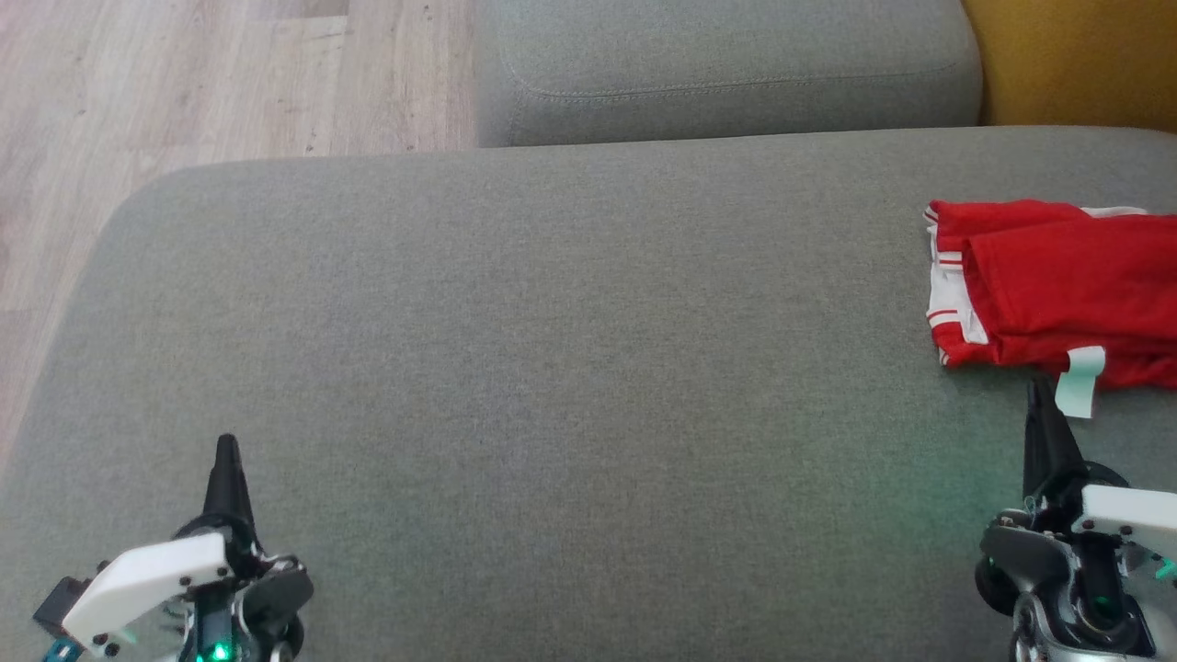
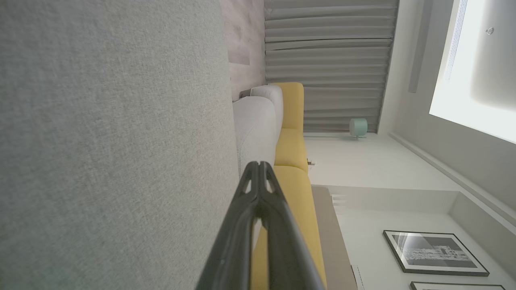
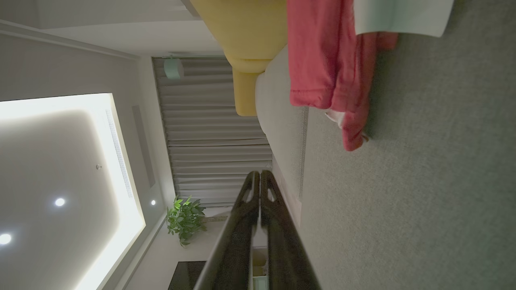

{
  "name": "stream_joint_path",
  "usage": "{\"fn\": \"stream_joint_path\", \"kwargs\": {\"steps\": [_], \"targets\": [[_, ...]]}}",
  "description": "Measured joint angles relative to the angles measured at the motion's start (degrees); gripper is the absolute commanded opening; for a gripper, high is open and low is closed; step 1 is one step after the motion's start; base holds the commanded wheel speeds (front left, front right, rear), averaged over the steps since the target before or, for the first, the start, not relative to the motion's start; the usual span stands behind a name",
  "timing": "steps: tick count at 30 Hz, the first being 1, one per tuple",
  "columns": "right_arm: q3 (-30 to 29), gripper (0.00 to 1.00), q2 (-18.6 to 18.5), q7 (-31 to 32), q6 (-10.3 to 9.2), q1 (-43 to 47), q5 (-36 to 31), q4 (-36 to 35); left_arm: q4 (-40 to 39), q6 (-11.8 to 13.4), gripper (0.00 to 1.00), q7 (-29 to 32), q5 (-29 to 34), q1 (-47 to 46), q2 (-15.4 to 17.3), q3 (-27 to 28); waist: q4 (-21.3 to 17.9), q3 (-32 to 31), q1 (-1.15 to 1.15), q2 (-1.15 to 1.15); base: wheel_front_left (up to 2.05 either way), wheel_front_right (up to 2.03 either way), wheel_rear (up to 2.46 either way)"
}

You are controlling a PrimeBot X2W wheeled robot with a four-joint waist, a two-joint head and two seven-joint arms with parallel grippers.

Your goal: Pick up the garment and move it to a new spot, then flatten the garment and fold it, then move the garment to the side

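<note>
Withdrawing toward 6 o'clock, keep right end effector [image 1: 1037,391] and left end effector [image 1: 226,446], both closed and empty, off the red garment [image 1: 1057,285].

A folded red garment [image 1: 1057,276] lay at the right edge of the grey cushion [image 1: 552,368]. The right gripper [image 1: 1037,388], fingers together, sat just beside its pale tag [image 1: 1078,382]; the left gripper [image 1: 226,448], likewise closed, was well apart
</note>
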Motion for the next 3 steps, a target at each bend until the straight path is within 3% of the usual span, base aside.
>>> {"fn": "stream_joint_path", "kwargs": {"steps": [3], "targets": [[0.0,0.00,0.0,0.0,0.00,0.0,0.0,0.0,0.0,0.0,0.00,0.0,0.0,0.0,0.0,0.0,0.0,0.0,0.00,0.00,0.00,0.00,0.00]]}}
